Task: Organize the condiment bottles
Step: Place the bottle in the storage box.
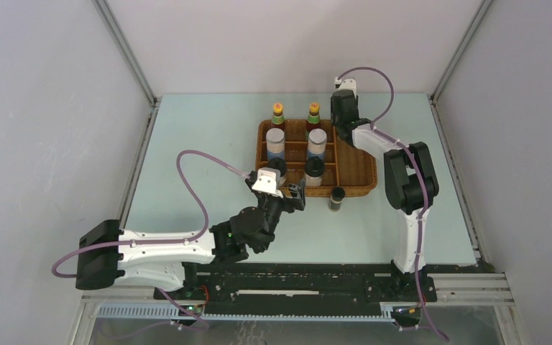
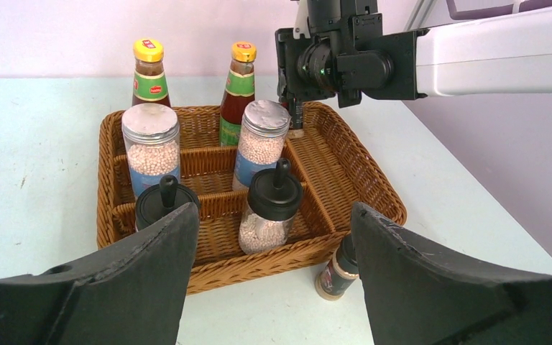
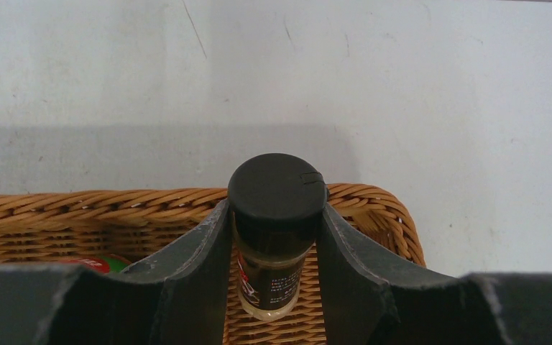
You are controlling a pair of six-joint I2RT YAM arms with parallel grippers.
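R gripper (image 3: 274, 208): jaws clamped on a tiny dark bottle (image 3: 277, 188), upright, at the far-right corner of the wicker tray (image 2: 374, 194), in its long right compartment. Can't tell if the base rests on the tray floor. L gripper (image 2: 273, 210): jaws apart, nothing held, just off tray's near edge. 2nd tiny bottle (image 2: 336, 269) stands on the surface (image 2: 36, 180), just outside tray's near rim. Tray's left cells:
- far row: 2 yellow-capped sauce bottles (image 2: 149, 79) (image 2: 240, 83)
- mid row: 2 silver-topped shakers (image 2: 151, 144) (image 2: 262, 140)
- near row: 2 black-capped shakers (image 2: 164, 205) (image 2: 273, 198)
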